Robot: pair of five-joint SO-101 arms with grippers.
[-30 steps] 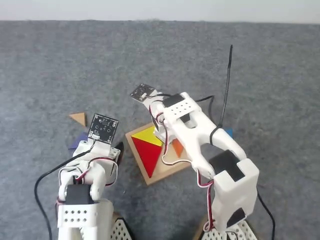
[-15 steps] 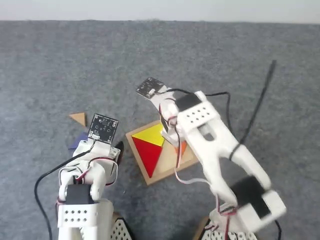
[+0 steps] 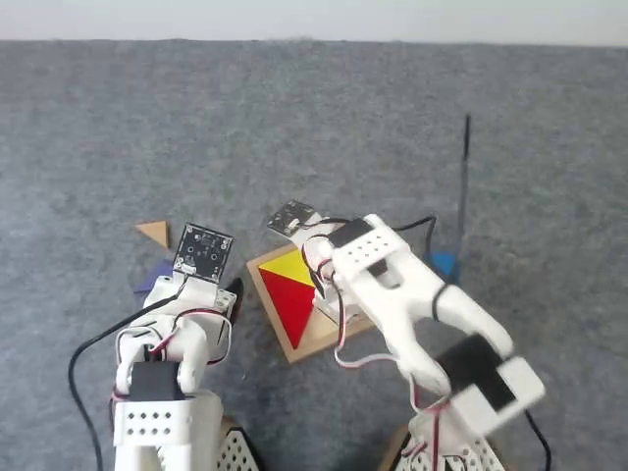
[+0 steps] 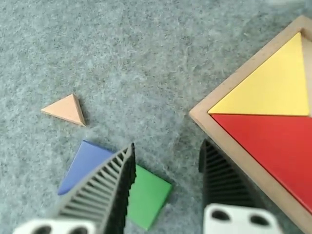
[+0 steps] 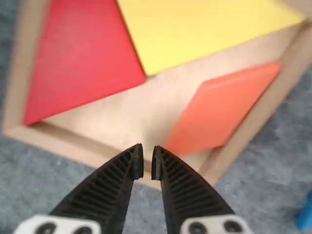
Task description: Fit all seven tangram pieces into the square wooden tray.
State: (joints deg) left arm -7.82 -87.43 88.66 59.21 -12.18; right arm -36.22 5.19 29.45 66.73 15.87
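Near the robot, the left claw hangs partly open over the grey mat with nothing in it. A green square and a blue piece lie under it. Beside them sits the wooden tray, with a red triangle, a yellow triangle and an orange piece inside. The right claw hangs over the tray's edge, almost shut and holding nothing. Farther off lies a small tan triangle.

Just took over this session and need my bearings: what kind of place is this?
Probably a tabletop robot workstation: a grey felt-like mat covers the surface, the left arm and right arm stand side by side, and a wooden tangram tray lies before them.
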